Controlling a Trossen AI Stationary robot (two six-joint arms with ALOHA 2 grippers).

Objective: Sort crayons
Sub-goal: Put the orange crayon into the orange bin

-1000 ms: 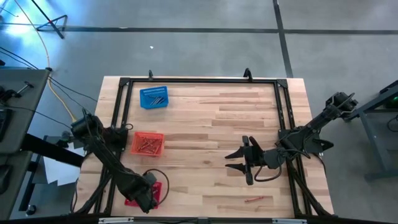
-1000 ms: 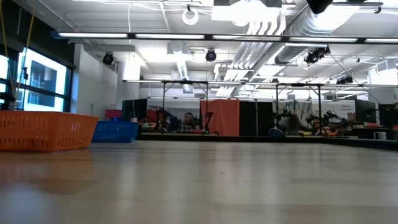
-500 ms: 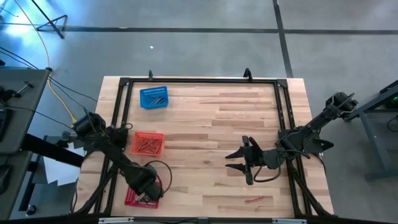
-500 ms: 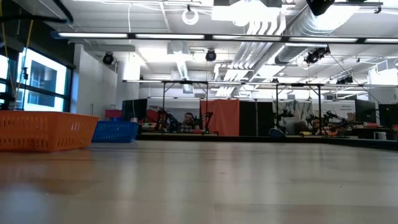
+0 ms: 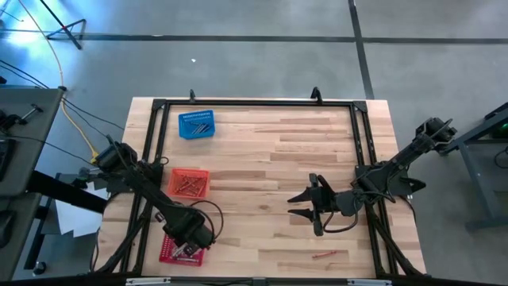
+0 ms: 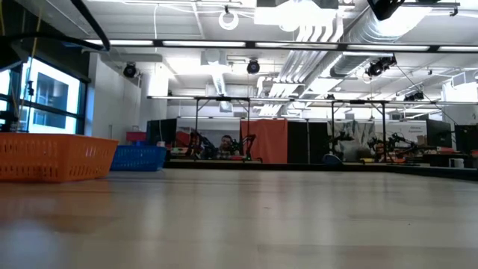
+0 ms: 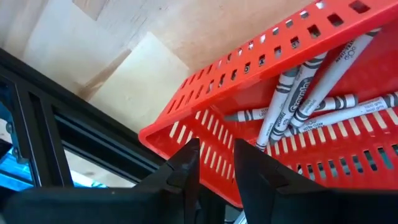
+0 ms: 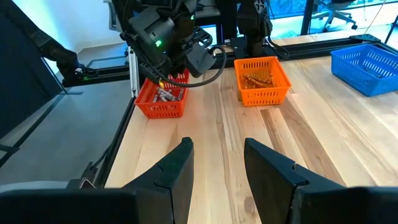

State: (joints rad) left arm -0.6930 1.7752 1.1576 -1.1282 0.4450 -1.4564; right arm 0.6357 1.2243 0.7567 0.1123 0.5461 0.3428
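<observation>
My left gripper [image 5: 193, 232] hangs over the red basket [image 5: 179, 253] at the near left, pointing steeply down. Its fingers stand slightly apart [image 7: 216, 163] above the basket's wall near a corner, and nothing is between them. Several grey-wrapped crayons [image 7: 298, 99] lie in a heap on that basket's floor. One red crayon [image 5: 324, 255] lies flat on the table near the front edge, right of centre. My right gripper [image 5: 304, 205] waits open above the table's right half [image 8: 214, 162], away from that crayon.
An orange basket [image 5: 189, 183] holding crayons stands just beyond the red one [image 8: 160, 96]. A blue basket [image 5: 197, 125] with crayons stands at the far left. A black frame [image 5: 254, 104] runs along the table's edges. Bare wood lies between the two arms.
My left gripper has moved over the red basket toward the table's far edge and a little to the right, turning as it went. More of the basket now shows on its near side. The right arm has kept still.
</observation>
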